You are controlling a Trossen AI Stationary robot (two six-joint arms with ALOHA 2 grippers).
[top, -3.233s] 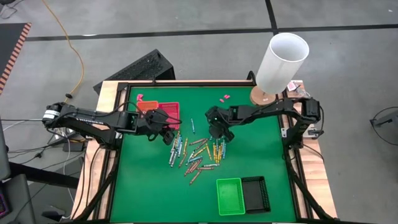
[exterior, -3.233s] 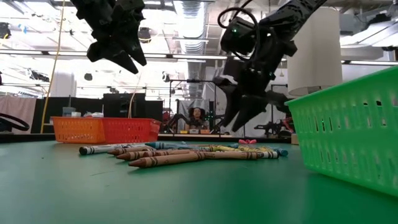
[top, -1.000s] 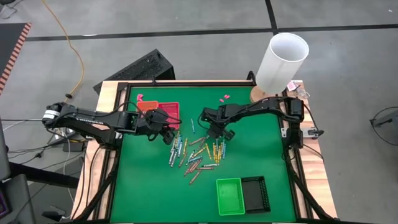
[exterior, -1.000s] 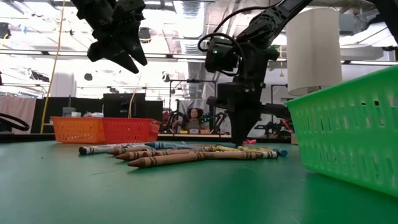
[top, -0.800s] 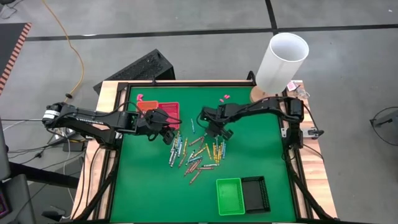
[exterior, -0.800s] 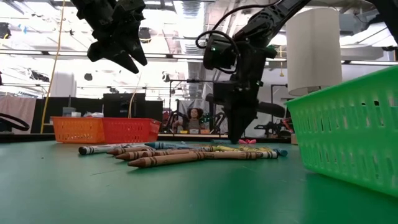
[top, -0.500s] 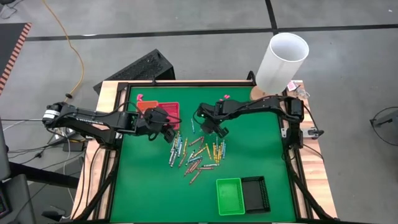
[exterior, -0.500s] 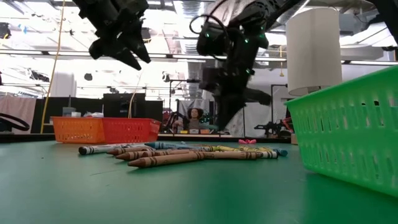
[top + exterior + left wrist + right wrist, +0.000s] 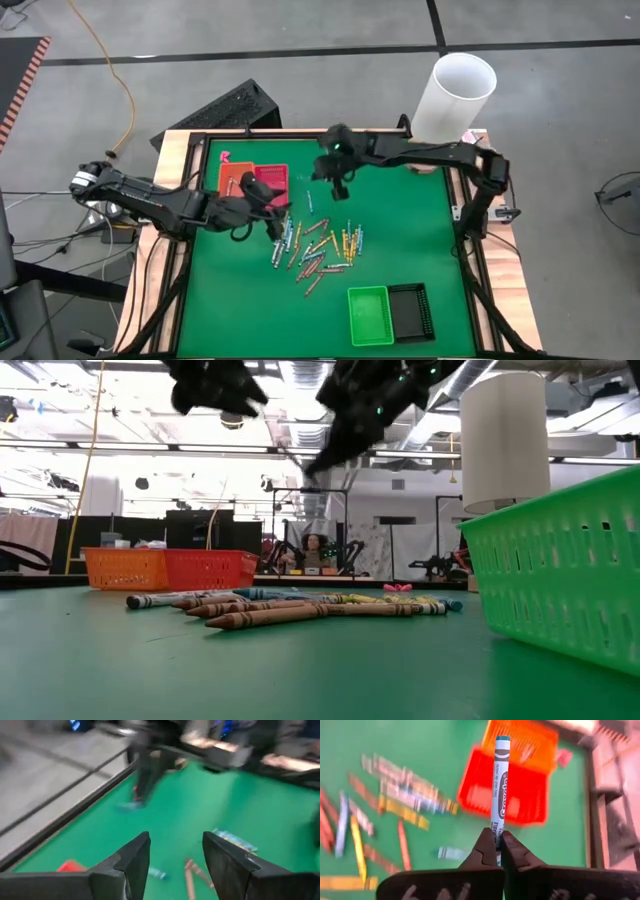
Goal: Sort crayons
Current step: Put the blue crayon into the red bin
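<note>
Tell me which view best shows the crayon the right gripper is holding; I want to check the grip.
The right wrist view: the crayon stands out from the right gripper, pinched at one end. In the high view it is only a faint, pale streak. The low view and left wrist view are too blurred to check the grip.

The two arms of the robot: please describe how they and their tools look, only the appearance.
Both arms are dark, nearly black, built of slim jointed links. The left tool ends in two broad, dark grey fingers with angular, wedge-like tips. The right tool has narrower black fingers that taper to points. A small green light glows on the right arm near its wrist. No markings can be read on either arm.
</note>
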